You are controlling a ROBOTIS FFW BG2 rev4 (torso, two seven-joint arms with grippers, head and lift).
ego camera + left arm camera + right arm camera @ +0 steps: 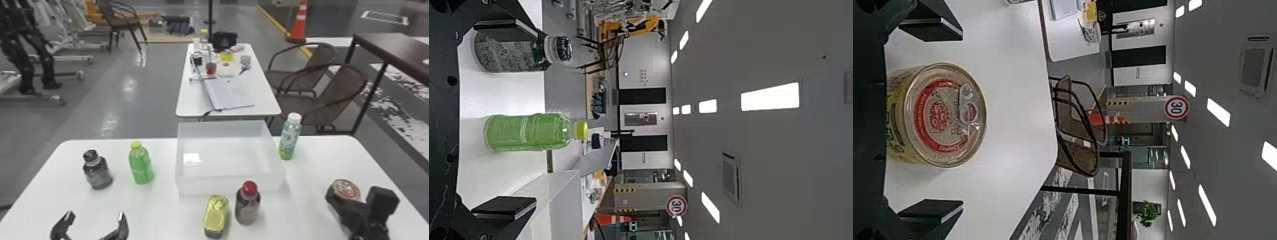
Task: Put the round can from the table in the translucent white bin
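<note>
has the right gripper [362, 200] spread wide close around the upright round can [346, 189], at the near right of the table [300, 220], right of the translucent white bin [228, 185]. holds the left gripper [95, 215] wide too, near left, nearer than the green bottle [141, 166].

Robotics lab or indoor test hall, one. Dark, jointed legged machine [24, 48], standing among wheeled white frames [35, 99]. Floor [153, 86], grey, glossy, with yellow line [273, 19] and worn white road-type markings [399, 123]. Traffic cone [299, 25], orange, banded. Road sign [1177, 107], round, red-rimmed. Woven armchairs [340, 84], dark. Ceiling lights [1218, 112], rectangular, in rows. Ceiling vent unit [1254, 66], square.
</note>
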